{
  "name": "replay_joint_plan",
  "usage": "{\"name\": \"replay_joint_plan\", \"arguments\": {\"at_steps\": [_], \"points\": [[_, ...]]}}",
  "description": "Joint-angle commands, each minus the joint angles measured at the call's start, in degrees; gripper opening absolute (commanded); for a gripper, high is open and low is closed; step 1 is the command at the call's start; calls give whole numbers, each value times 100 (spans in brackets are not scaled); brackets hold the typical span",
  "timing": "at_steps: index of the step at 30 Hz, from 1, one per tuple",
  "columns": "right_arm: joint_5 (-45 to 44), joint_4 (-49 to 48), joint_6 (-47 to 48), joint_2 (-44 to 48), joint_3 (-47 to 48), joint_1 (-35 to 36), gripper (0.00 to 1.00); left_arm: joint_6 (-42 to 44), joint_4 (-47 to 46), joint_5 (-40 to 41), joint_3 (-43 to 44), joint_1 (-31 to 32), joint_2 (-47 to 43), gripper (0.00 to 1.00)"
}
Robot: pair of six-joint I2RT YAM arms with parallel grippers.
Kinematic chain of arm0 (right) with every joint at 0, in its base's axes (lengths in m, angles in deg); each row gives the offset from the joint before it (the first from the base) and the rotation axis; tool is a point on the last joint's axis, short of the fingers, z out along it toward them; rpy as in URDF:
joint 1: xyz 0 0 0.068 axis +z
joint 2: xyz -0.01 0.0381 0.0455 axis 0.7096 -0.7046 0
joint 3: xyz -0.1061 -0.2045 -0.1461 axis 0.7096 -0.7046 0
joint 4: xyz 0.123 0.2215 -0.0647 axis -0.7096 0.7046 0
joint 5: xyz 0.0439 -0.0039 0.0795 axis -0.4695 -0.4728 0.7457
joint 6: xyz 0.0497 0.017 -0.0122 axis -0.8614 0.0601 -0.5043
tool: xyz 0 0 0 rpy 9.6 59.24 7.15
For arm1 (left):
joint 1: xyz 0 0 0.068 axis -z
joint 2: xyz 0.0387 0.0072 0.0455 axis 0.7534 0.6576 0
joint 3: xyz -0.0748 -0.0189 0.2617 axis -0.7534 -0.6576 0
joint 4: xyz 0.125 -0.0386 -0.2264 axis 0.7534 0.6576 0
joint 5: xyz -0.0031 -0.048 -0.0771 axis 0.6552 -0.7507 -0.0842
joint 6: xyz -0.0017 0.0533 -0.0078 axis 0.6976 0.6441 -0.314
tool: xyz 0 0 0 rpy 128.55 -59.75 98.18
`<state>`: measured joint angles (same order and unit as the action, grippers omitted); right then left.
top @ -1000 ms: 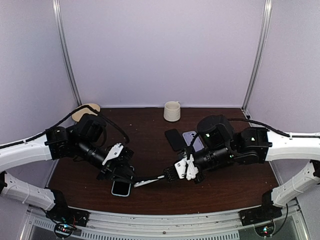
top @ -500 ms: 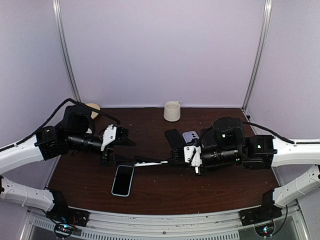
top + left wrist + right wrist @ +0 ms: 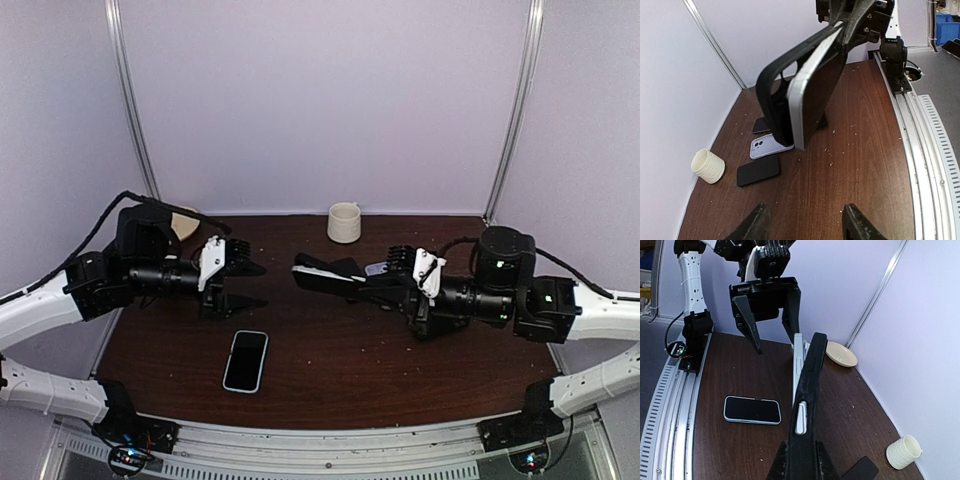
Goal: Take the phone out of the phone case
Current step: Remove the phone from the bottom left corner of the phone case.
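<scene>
My right gripper (image 3: 801,466) is shut on one end of the black phone case (image 3: 811,385) and holds it edge-up in the air over the table's middle (image 3: 330,276). The silver-edged phone (image 3: 798,357) sits in the case, and its far end stands peeled away from the case rim (image 3: 810,95). My left gripper (image 3: 243,286) hangs open just left of that far end, with nothing between its fingers (image 3: 754,226), and faces the case (image 3: 774,95) across a short gap.
A light-blue phone (image 3: 246,360) lies screen-up near the front left. A lilac phone (image 3: 767,147) and two dark phones (image 3: 758,170) lie behind the case. At the back wall stands a cream cup (image 3: 344,222), with a tan dish (image 3: 841,354) in the back left corner.
My left gripper has opened, risen and moved back from beside the light-blue phone. The right arm has lifted the case and carried it back and to the right.
</scene>
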<state>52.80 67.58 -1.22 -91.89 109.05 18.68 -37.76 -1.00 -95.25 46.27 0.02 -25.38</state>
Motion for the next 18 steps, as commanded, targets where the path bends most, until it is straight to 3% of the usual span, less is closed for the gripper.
{"name": "replay_joint_plan", "arguments": {"at_steps": [1, 7, 11, 18], "points": [[-214, -1020, -620, 411, -193, -78, 0, -162, -449, -512, -73, -117, -204, 50], [294, -1437, -832, 570, -424, -103, 0, -466, -1201, -1822, -379, -230, -545, 45], [984, -2284, -1057, 602, -714, -112, 0, -662, -1581, -2321, -558, -241, -665, 43], [1515, -3138, -1497, 186, -638, -125, 0, -1026, -1929, -2392, -554, -292, -672, 38]]}}
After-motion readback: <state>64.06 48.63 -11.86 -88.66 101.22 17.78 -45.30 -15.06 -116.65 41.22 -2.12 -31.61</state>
